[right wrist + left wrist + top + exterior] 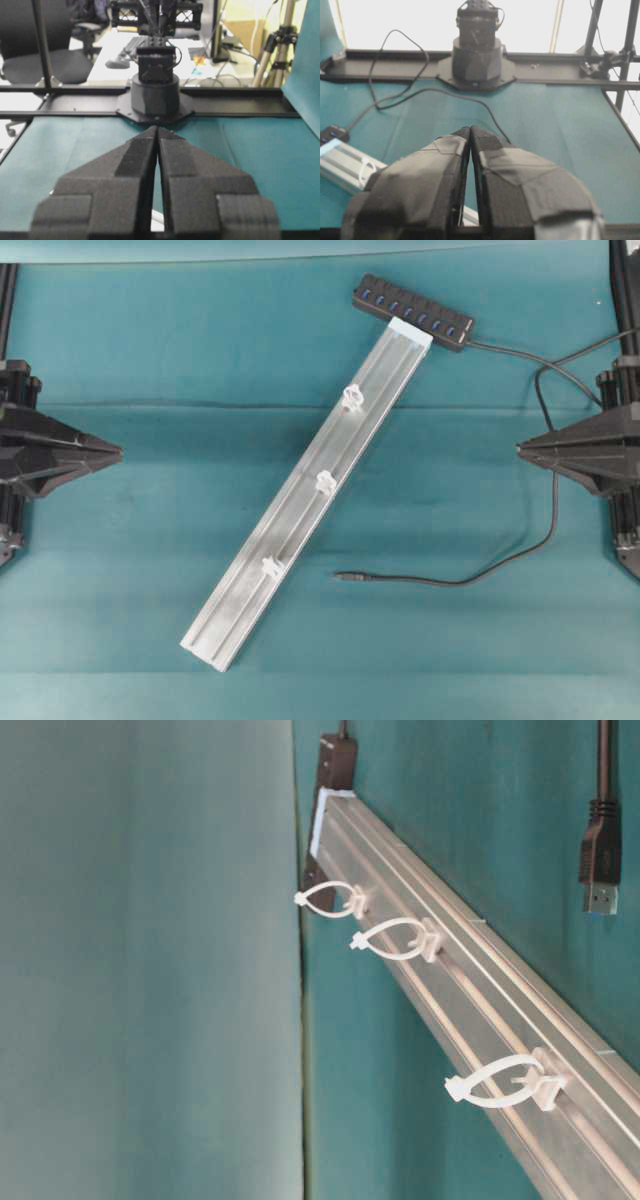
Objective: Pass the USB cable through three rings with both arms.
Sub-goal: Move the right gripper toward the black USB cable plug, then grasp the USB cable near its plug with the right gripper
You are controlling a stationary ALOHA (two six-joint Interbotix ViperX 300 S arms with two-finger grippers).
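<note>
The black USB cable [470, 575] lies on the teal cloth, its plug [345, 577] pointing left just right of the rail's lower part. In the table-level view the plug [600, 870] shows with its metal tip. Three white rings [351, 397] [326, 480] [270, 566] stand along the silver rail [300, 510]; at table level the rings [330, 900] [395, 940] [495, 1082] are empty loops. My left gripper [120, 451] sits shut at the far left, my right gripper [520, 449] shut at the far right. Both hold nothing, tips touching [470, 129] [157, 128].
A black multi-port hub [412, 311] lies at the rail's far end, with the cable running from it past my right arm. The teal cloth [150, 570] covers the table. The opposite arm's base [476, 60] stands across the table in each wrist view.
</note>
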